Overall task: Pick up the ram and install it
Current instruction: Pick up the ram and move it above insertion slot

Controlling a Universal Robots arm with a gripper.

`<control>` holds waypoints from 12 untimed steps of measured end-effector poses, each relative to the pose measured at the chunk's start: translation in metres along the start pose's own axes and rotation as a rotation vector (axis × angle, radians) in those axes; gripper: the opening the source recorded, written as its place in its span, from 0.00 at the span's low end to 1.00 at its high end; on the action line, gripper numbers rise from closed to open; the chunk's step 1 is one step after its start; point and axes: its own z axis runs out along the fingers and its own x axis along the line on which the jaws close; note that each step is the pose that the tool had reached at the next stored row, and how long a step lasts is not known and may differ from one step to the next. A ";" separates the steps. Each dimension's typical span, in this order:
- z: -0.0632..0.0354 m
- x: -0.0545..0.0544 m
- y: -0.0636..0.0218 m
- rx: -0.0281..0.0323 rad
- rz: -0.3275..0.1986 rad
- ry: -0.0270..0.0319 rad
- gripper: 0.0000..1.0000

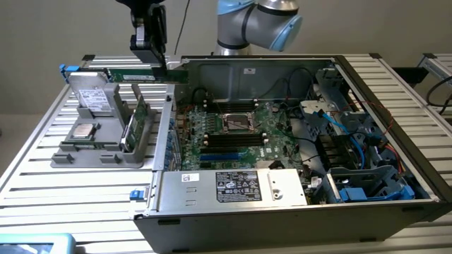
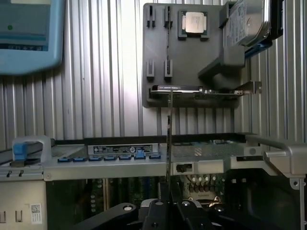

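Observation:
My gripper point(image 1: 161, 67) is shut on the ram point(image 1: 137, 75), a long narrow green stick held level in the air. It hangs above the back end of the grey tray point(image 1: 92, 153) and the open computer case's wall at the exterior view's left. In the wrist view the ram point(image 2: 168, 143) is edge-on, a thin line running out from between the fingers of the gripper point(image 2: 168, 207). The black memory slots point(image 1: 233, 140) lie on the motherboard inside the case, lower than the ram and toward the exterior view's right.
The tray point(image 2: 192, 62) carries a silver processor chip point(image 1: 84, 130), a hard drive point(image 1: 92, 98) and upright green cards point(image 1: 134, 124). A power supply point(image 1: 233, 185) fills the case's near end, with cables and drive bays point(image 1: 360, 159) at the exterior view's right. A blue device point(image 2: 29, 33) rests on the slatted table.

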 end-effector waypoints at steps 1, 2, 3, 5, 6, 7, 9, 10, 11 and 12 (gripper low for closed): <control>0.0003 0.000 -0.0044 0.0000 0.000 -0.0001 0.13; 0.0005 0.000 -0.0089 -0.0001 0.000 0.0000 0.13; 0.0008 -0.001 -0.0133 -0.0002 0.000 0.0000 0.13; 0.0013 -0.001 -0.0223 -0.0003 0.000 0.0000 0.13; 0.0015 -0.001 -0.0272 -0.0003 0.000 -0.0002 0.13; 0.0017 -0.002 -0.0317 -0.0003 0.000 -0.0004 0.13; 0.0019 -0.002 -0.0408 -0.0004 0.000 -0.0006 0.13; 0.0021 -0.002 -0.0453 -0.0004 0.000 -0.0008 0.13; 0.0022 -0.003 -0.0498 -0.0004 0.000 -0.0009 0.13; 0.0023 -0.003 -0.0544 -0.0004 0.000 -0.0010 0.13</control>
